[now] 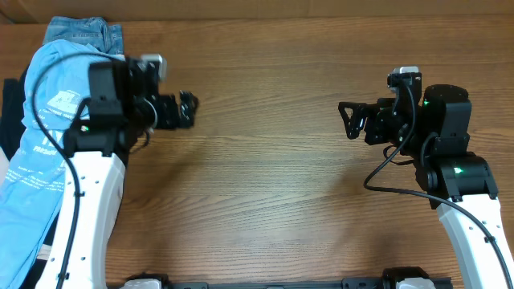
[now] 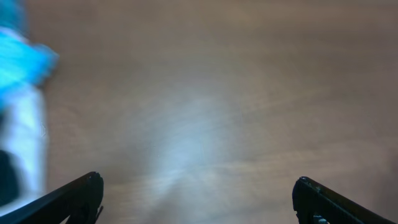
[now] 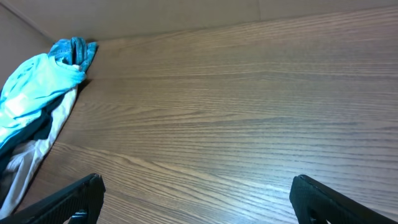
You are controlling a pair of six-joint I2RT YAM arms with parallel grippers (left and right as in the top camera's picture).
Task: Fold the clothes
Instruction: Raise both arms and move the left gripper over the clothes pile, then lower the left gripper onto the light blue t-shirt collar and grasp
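Sky-blue T-shirt (image 1: 40, 160) lies heaped along the left edge of the worktop (image 1: 273, 201), its long axis running near to far, partly under your left arm. Your left fingers (image 1: 187, 99) are nearer but point away from it (spread wide, holding nothing). The right fingers (image 1: 347, 107), equally spread and empty, sit well apart from it.

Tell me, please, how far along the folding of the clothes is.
Done: nothing yet; the light blue T-shirt lies crumpled at the left edge of the table, heaped with jeans and a black garment. In hand: nothing; the left gripper and right gripper hang open and empty over bare wood. Left: pull the shirt out, spread it flat and fold it.
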